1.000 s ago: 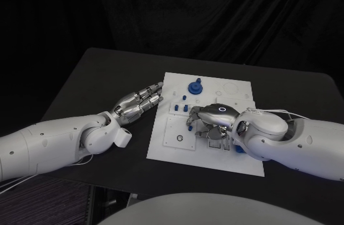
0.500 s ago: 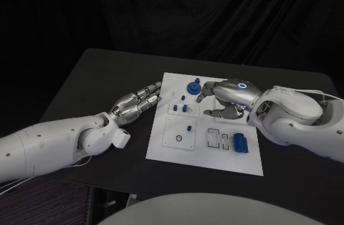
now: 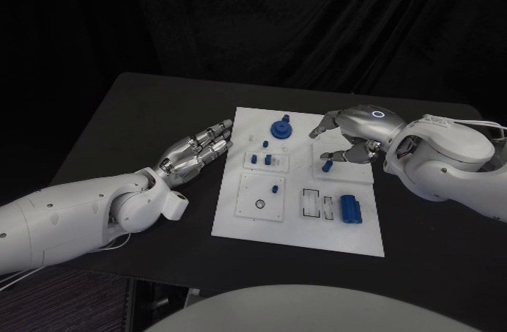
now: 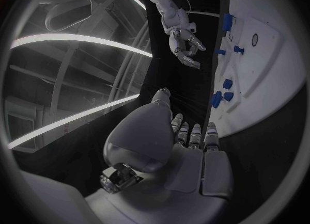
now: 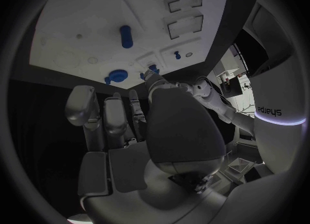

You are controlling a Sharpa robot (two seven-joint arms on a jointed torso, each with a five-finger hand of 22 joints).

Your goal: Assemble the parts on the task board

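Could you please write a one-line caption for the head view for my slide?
Right robot hand hovers open above the task board's far side, near a standing blue peg; left robot hand hovers alongside.

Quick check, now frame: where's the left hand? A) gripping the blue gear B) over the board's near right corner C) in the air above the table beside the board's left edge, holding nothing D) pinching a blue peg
C: the left hand hovers with fingers extended beside the left edge of the task board, nothing in it.
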